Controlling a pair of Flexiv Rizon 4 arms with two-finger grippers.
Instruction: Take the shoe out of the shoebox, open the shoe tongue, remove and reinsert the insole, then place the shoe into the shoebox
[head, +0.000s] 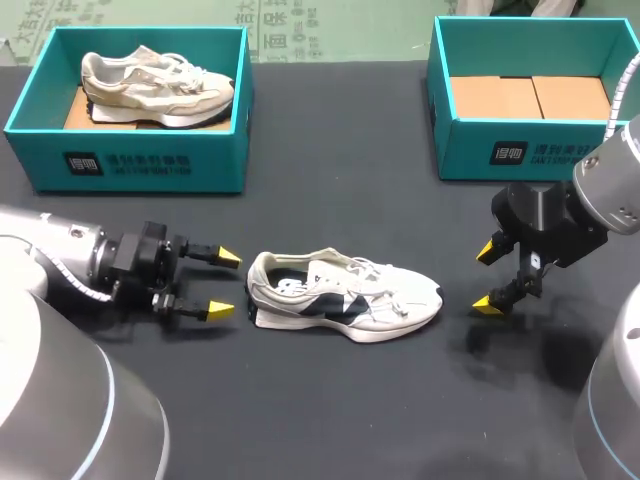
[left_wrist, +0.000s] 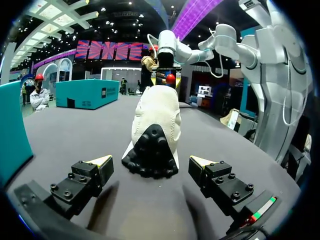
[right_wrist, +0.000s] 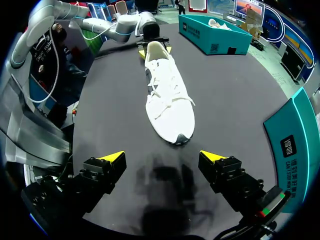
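Head view: the white sneaker (head: 345, 297) sits mid-frame on the black table (head: 330, 420), out of the teal shoebox (head: 470, 150) at upper right. My left gripper (head: 225, 284) is spread by the heel, and my right gripper (head: 488, 278) is spread near the toe. Left wrist: heel just ahead of my fingers. Right wrist: toe ahead, apart.

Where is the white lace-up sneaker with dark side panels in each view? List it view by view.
Head view: white lace-up sneaker lying between left gripper and right gripper.
Left wrist view: sneaker just ahead of left gripper, heel nearest.
Right wrist view: sneaker ahead of right gripper, toe nearest.
Shared landmark: teal cardboard shoebox without a shoe.
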